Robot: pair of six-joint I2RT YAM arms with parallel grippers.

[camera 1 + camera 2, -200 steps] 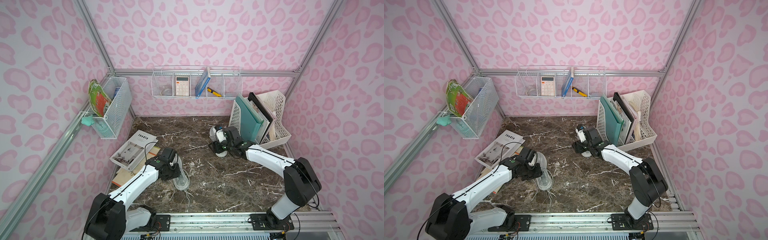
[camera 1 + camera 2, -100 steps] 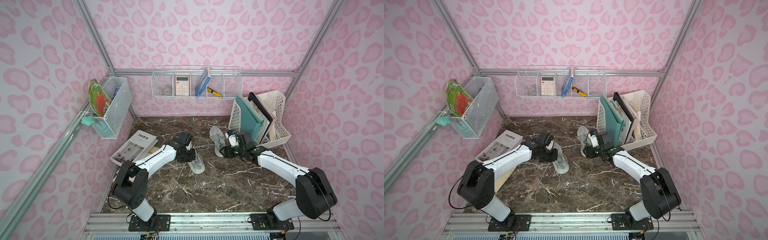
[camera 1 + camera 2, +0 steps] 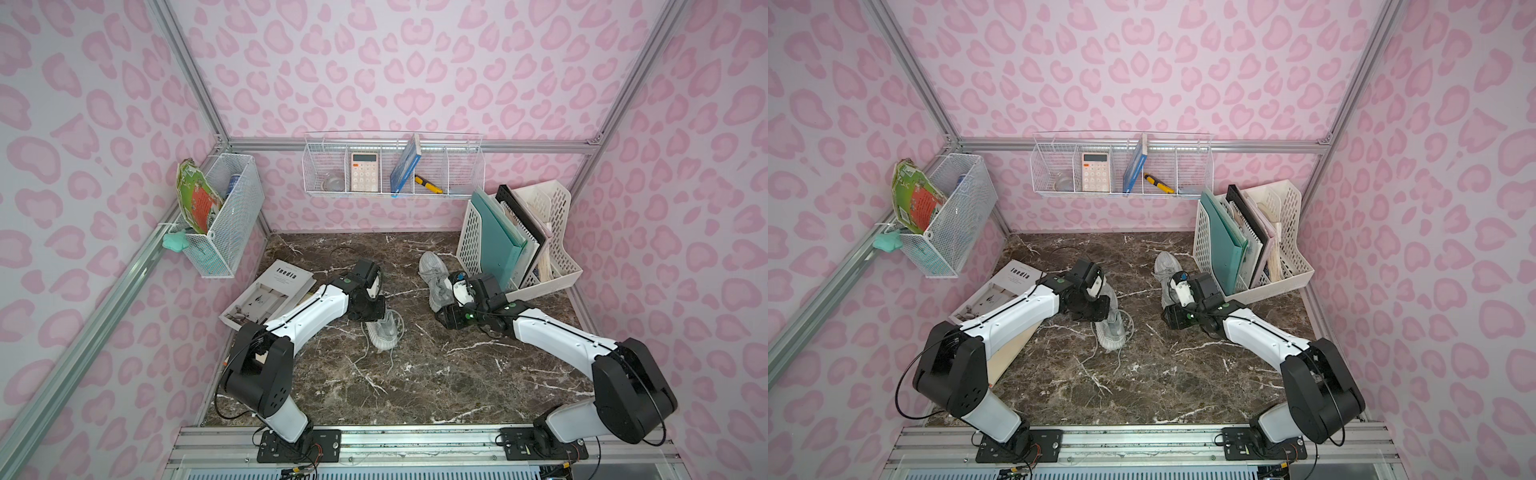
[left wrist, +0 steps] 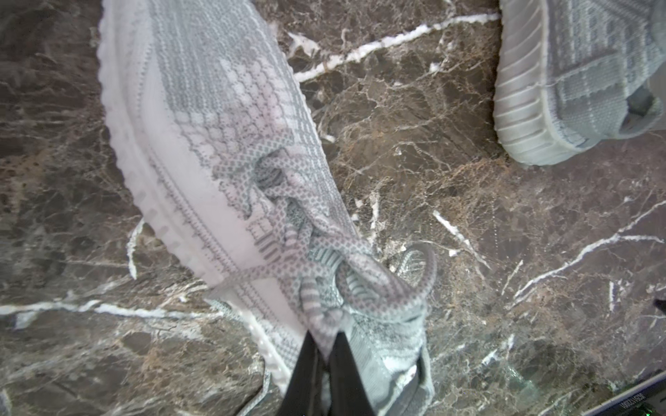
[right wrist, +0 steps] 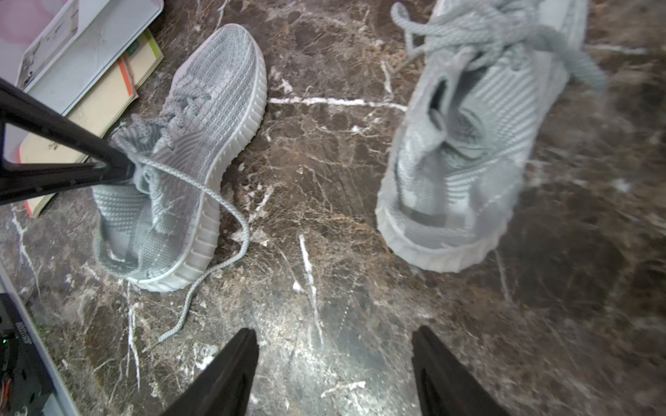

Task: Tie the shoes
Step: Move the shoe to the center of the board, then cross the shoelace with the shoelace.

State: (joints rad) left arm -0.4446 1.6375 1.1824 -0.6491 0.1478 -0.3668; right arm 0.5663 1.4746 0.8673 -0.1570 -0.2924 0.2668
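Your left gripper is pinched tight on a lace at the collar of the near shoe. That shoe sits in the middle of the bench, long axis running roughly toward and away from the robot's base, one end poking out from under the gripper. From the pinch a lace tail arcs out and lies loose on the bench, on the side facing your right gripper; same lace or the second one, can't tell. Right gripper: jaws wide, nothing in them, low over bare bench between the two shoes, aimed at the near one. The far shoe lies just beside it, near the white file rack. Pose: left arm reaches forward, wrist tipped down onto the shoe; right arm stretches forward and inward, forearm low. My read: the tail is the right arm's job, being on its side with the left occupied. Come at it across the shoe's axis, not along it.
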